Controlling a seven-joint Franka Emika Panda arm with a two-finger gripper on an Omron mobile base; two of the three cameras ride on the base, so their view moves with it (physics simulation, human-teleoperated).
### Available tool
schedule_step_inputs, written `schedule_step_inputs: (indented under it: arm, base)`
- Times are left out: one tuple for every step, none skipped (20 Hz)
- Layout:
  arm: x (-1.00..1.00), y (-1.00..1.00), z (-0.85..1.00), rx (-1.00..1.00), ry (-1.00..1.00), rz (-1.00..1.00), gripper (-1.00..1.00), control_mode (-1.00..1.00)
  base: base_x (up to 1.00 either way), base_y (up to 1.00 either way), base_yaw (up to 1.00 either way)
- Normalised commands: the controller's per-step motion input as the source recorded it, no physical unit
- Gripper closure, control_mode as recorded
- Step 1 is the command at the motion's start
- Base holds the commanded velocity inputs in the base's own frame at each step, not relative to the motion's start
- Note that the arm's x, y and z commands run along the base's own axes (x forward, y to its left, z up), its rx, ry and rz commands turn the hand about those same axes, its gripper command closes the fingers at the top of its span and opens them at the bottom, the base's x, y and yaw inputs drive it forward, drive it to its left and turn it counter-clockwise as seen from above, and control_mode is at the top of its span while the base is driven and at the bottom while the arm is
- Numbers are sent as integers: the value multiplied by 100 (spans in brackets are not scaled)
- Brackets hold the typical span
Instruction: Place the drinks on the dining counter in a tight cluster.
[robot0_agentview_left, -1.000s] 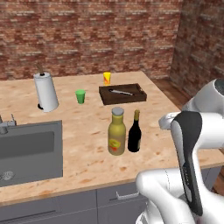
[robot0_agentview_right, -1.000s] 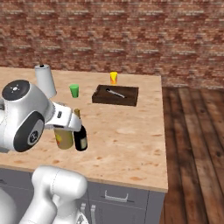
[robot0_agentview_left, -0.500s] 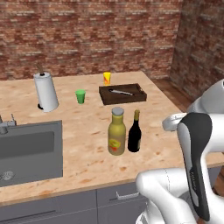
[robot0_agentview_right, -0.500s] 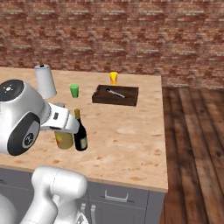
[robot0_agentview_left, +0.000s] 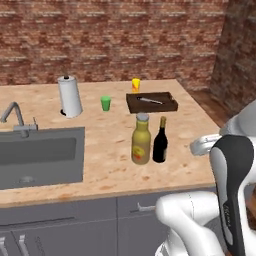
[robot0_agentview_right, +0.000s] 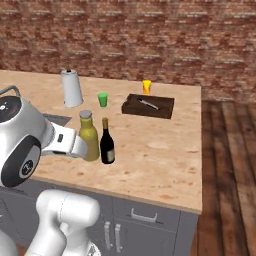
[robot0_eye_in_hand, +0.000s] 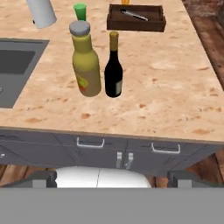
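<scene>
The yellow bottle (robot0_agentview_left: 141, 145) and the wine bottle (robot0_agentview_left: 160, 142) stood side by side on the surface (robot0_agentview_left: 115, 165), very close, maybe touching. The yellow bottle was on the left and the wine bottle on the right. Both stood straight up, near the front edge. The sink (robot0_agentview_left: 37, 155) was to their left.

The pincer (robot0_eye_in_hand: 112, 177) was wide open and held nothing. It hung out in front of the surface, on the near side, well apart from the bottles. In the hand view, its dark tips (robot0_eye_in_hand: 41, 178) showed low down, and the two bottles stood farther off, up past the grey cabinet doors (robot0_eye_in_hand: 87, 146).

Far back on the surface were a brown tray (robot0_agentview_left: 151, 103), a green cup (robot0_agentview_left: 105, 103), an orange cup (robot0_agentview_left: 136, 85) and a white roll (robot0_agentview_left: 69, 96).
</scene>
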Motion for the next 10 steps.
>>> schedule_step_inputs:
  arm:
    - [0,0,0,0,0,0,-100,100]
    - [0,0,0,0,0,0,-100,100]
    - [0,0,0,0,0,0,-100,100]
    - [0,0,0,0,0,0,-100,100]
    - [0,0,0,0,0,0,-100,100]
    - [0,0,0,0,0,0,-100,100]
    - [0,0,0,0,0,0,-100,100]
    - [0,0,0,0,0,0,-100,100]
    - [0,0,0,0,0,0,-100,100]
    - [0,0,0,0,0,0,-100,100]
  base:
    - [-11,56,44]
    - [-4,60,47]
    - [0,63,48]
    - [0,69,51]
    - [0,71,53]
    - [0,74,57]
    - [4,72,58]
    - [9,73,61]
    - [21,70,64]
    - [33,66,67]
